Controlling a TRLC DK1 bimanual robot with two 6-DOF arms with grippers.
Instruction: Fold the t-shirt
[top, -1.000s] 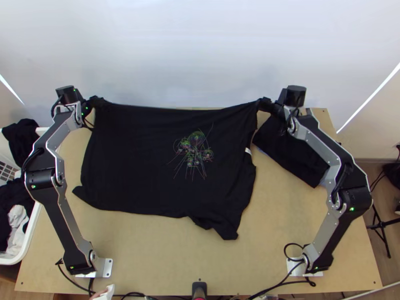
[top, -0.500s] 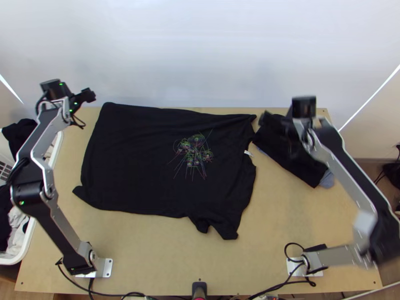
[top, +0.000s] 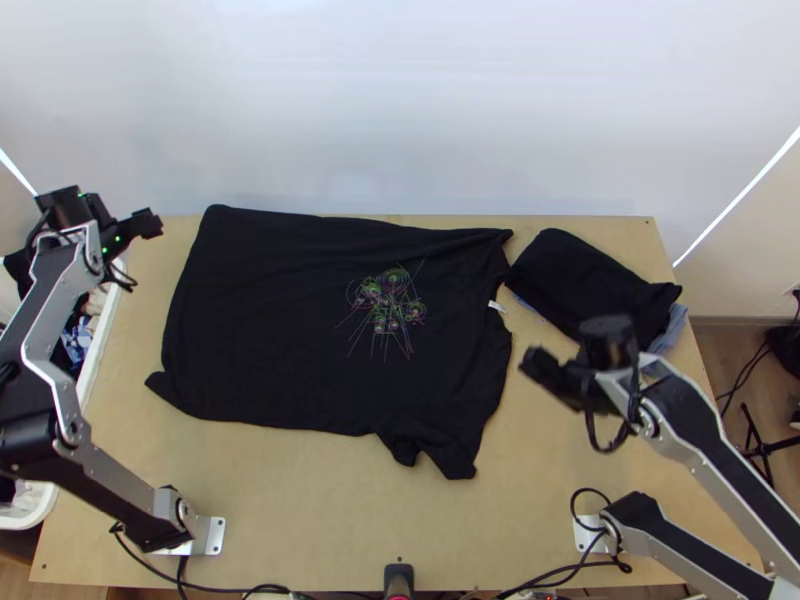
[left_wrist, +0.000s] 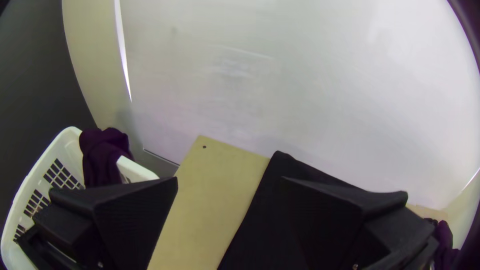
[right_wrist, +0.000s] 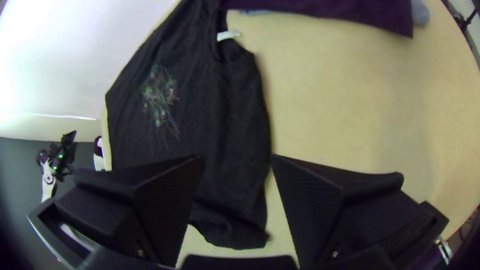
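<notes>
1. The table (top: 350, 510) is light wood.
2. A black t-shirt (top: 270, 320) lies spread on it, thin-lined print showing, white tag (top: 496, 306) toward the right, near right corner rumpled.
3. Just beside it, far right, folded black cloth (top: 590, 280) lies over blue-grey cloth (top: 675, 327).
4. Metal plates (top: 213, 535) stand near the front edge.

The spread black cloth t-shirt (top: 260, 310) bears a thin-lined multicoloured print; the flat wooden table (top: 320, 510) is light tan.

A robotics lab, judging by arms (top: 690, 420) mounted on a cable-strewn table (top: 300, 500).
</notes>
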